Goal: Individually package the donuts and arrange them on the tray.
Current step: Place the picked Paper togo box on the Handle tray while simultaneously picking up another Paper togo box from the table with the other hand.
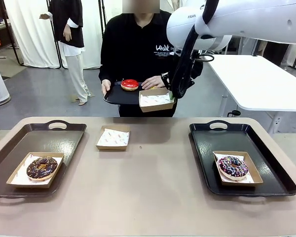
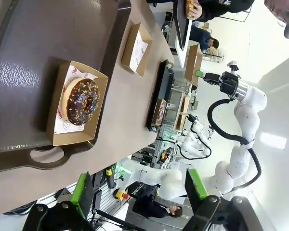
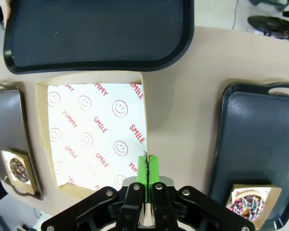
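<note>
Leftward, the left tool [image 2: 139, 195] hangs open facing the boxed chocolate donut [image 1: 42, 168]. Mid-scene, the red donut [image 1: 129, 84] sits on the person's tray [image 1: 116, 96]; beside it the right tool [image 1: 172, 96] pinches an empty box [image 1: 155, 100] by one rim, so it could tilt or slip when loaded.

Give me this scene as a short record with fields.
Person's tray: red donut, unboxed
Right hand: shut on the edge of an empty box, raised by that tray
Left hand: open, holding nothing
Left tray: chocolate donut in a box
Right tray: purple donut in a box
Table: spare box, unfilled, between the trays
</note>
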